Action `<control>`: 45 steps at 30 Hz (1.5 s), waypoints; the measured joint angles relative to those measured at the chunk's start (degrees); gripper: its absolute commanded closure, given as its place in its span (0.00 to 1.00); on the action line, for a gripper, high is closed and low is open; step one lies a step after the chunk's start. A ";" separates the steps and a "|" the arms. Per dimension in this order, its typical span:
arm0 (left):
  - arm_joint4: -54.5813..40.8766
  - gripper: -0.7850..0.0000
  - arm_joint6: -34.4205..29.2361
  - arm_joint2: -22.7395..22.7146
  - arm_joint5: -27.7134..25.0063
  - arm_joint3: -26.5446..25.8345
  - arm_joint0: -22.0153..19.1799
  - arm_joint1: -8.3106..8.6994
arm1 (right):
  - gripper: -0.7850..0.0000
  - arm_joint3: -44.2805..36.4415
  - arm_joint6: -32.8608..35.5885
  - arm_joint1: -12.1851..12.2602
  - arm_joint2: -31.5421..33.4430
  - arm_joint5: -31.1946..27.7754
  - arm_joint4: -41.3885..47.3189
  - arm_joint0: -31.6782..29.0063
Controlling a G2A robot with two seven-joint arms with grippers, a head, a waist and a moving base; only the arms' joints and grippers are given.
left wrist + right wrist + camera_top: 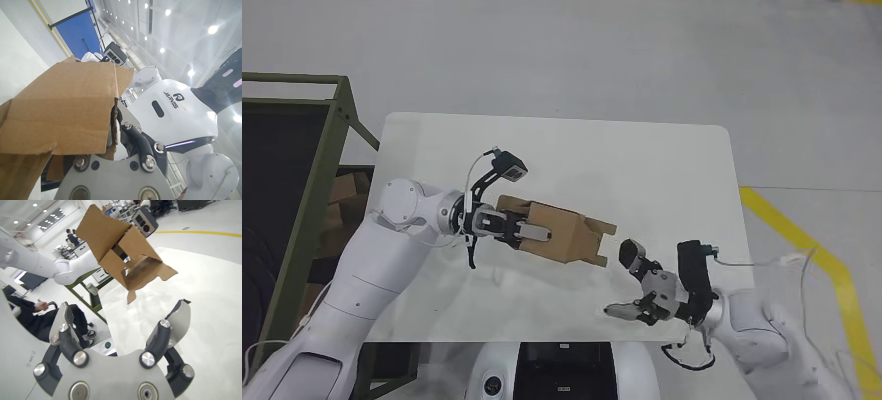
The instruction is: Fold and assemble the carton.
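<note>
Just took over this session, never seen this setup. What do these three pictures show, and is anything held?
A two-armed robot works at a white table. The top view looks down from above its arms; the other two pictures come from a camera on each wrist. The left gripper is shut on one end of the brown carton, whose end flaps stand open. The right gripper is open and empty, facing the carton's open end without touching it. A green rack stands beside the table.
</note>
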 measured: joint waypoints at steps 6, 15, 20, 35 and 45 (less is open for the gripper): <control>0.63 1.00 -0.04 0.37 0.07 -0.22 -0.22 -0.23 | 0.00 3.84 6.82 -0.03 -2.82 1.22 12.09 5.91; 0.93 1.00 -0.70 0.66 0.70 -0.40 -0.25 -0.46 | 0.00 6.99 8.57 -0.49 -5.03 1.98 17.36 9.74; 1.42 1.00 -0.91 0.92 0.92 -0.30 -0.20 -0.58 | 0.00 6.84 8.91 -0.65 -5.77 1.65 17.28 10.37; 5.54 1.00 0.96 2.43 0.92 -0.26 -0.77 -1.11 | 0.00 4.84 8.80 -0.63 -5.74 -0.41 15.97 9.08; 6.79 1.00 1.21 2.74 1.08 -0.57 -0.66 -1.26 | 0.00 3.32 5.58 -0.85 -5.32 1.87 13.49 7.29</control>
